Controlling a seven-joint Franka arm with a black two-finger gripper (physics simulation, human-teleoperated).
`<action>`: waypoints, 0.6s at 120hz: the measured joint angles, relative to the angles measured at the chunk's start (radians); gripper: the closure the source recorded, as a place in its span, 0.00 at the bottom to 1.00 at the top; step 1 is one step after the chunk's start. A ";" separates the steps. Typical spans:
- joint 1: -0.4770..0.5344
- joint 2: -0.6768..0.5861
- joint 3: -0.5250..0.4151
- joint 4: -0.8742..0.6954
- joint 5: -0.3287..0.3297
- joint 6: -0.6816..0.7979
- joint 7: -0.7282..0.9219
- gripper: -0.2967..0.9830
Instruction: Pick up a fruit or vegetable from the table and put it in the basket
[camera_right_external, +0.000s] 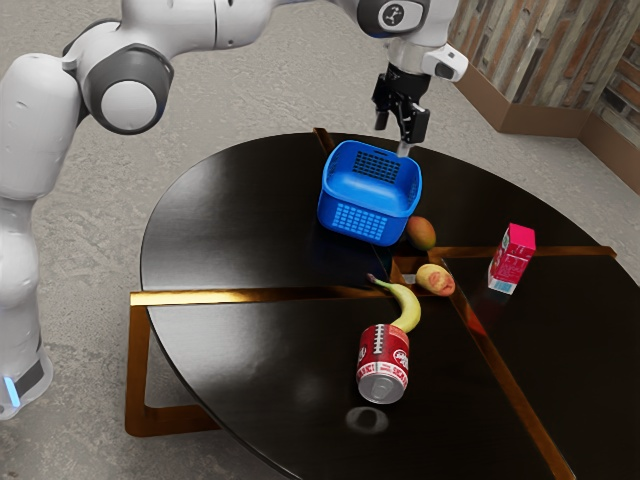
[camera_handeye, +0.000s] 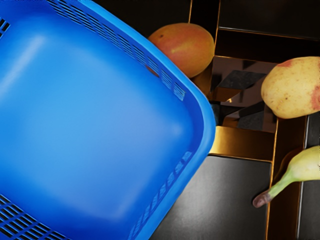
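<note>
My gripper (camera_right_external: 392, 138) is open, raised above the table by the blue basket's far rim in the exterior view. The basket (camera_right_external: 371, 222) stands upright; in the wrist view its bare inside and rim (camera_handeye: 209, 125) lie below my hand. A reddish-orange mango (camera_right_external: 421, 233) rests beside the basket, and in the wrist view the mango (camera_handeye: 186, 49) is partly behind the rim. Nearby are a pale, red-blotched potato-like item (camera_right_external: 435, 280), likewise the pale item (camera_handeye: 292, 87) in the wrist view, and a yellow banana (camera_right_external: 407, 304). The banana's stem end (camera_handeye: 300, 167) shows in the wrist view.
A red can (camera_right_external: 383, 362) lies by the banana, towards the exterior view's bottom. A pink carton (camera_right_external: 512, 258) stands on the exterior view's right. The round dark table (camera_right_external: 240, 225) has brass-coloured strips and a recess near the pale item.
</note>
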 joint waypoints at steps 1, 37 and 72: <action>0.000 0.000 0.000 0.000 0.000 0.000 0.001 0.23; -0.001 0.000 0.010 0.000 -0.016 0.003 0.034 0.23; -0.005 -0.031 0.009 -0.006 -0.027 -0.005 0.047 0.23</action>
